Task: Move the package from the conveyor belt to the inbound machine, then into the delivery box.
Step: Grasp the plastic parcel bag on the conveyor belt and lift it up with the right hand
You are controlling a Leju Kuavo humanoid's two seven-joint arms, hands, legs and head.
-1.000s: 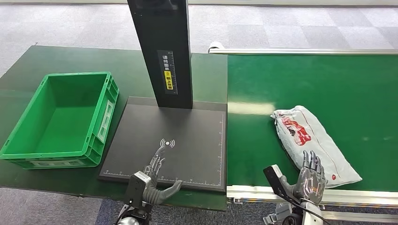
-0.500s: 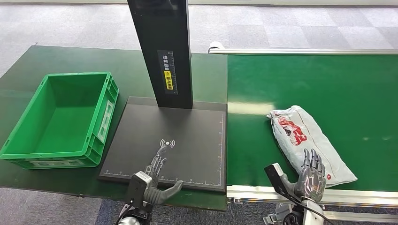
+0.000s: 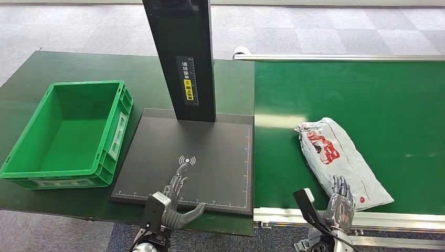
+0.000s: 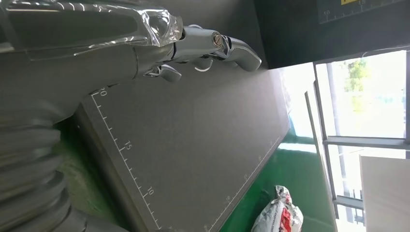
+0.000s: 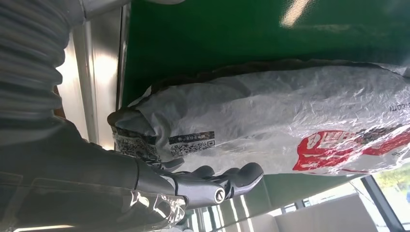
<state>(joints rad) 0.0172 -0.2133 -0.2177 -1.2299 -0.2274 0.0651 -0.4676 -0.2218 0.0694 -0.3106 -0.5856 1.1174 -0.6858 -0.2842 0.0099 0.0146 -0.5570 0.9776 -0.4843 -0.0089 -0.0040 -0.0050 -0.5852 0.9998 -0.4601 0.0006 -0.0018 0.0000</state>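
I see the white package [image 3: 341, 160] lying on the green conveyor belt [image 3: 367, 94]; my right hand [image 3: 338, 206] hovers spread beside its near end, left hand [image 3: 173, 202] spread over the scanner plate [image 3: 210, 152].

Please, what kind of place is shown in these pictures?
Probably a parcel sorting station: a green conveyor belt carrying a white package, a black scanning platform with an upright column, and a green crate.

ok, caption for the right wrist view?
Right hand open beside the white plastic package lying on the green conveyor belt.
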